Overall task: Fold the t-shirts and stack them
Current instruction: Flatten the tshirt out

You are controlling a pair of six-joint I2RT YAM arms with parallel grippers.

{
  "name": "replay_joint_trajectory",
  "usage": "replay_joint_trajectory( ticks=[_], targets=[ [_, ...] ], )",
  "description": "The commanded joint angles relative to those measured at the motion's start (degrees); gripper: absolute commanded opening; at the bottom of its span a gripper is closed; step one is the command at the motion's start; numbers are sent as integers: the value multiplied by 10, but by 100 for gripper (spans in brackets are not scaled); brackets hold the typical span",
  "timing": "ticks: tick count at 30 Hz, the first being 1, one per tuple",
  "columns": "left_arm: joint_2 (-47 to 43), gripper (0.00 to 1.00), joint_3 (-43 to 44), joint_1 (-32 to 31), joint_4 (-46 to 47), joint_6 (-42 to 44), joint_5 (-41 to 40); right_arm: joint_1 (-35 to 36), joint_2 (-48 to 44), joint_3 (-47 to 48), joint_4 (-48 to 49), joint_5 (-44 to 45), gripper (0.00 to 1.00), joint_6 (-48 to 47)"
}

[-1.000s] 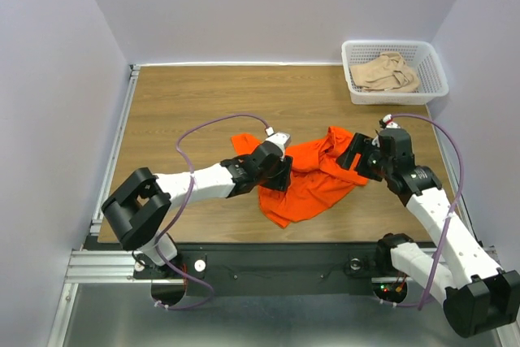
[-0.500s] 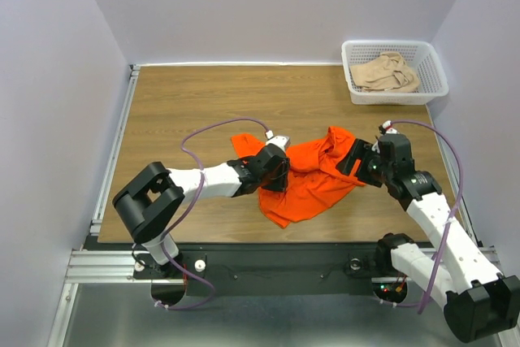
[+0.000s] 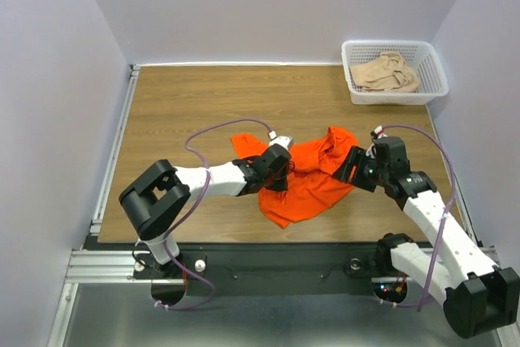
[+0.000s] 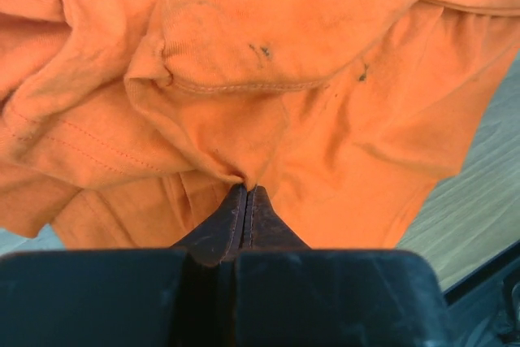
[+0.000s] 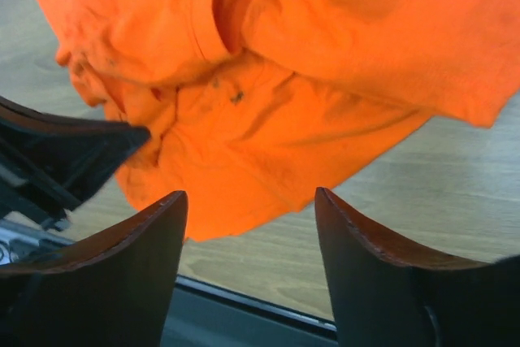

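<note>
The orange t-shirt (image 3: 313,188) lies crumpled on the wooden table (image 3: 179,103) near the front edge. My left gripper (image 3: 277,170) is at its left part, and in the left wrist view the gripper (image 4: 246,189) is shut, pinching a puckered fold of the orange cloth (image 4: 268,111) at its tips. My right gripper (image 3: 354,170) hovers at the shirt's right edge. In the right wrist view the gripper (image 5: 249,193) is open with nothing between its fingers, above the orange shirt's hem (image 5: 268,119). The beige t-shirt (image 3: 384,72) sits bunched in the basket.
The white lattice basket (image 3: 396,45) stands at the table's back right corner. Purple cables loop over the table from both arms. The table's front edge (image 5: 268,302) shows just below the right gripper. Grey walls enclose the table on three sides.
My left gripper has shut on a fold of the orange shirt. My right gripper has shifted slightly toward the front and left, with its jaws a little narrower.
</note>
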Motion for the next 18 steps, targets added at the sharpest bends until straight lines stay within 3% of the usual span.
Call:
replay_joint_trajectory(
  ticks=[1, 9, 18],
  targets=[
    [-46, 0, 46, -3, -23, -1, -32, 1, 27, -19, 15, -76, 67, -8],
    [-127, 0, 139, 15, -118, 57, -117, 10, 100, -49, 76, -167, 52, 14],
    [-194, 0, 213, 80, -190, 89, -119, 30, 164, -53, 131, -140, 47, 35]
  ],
)
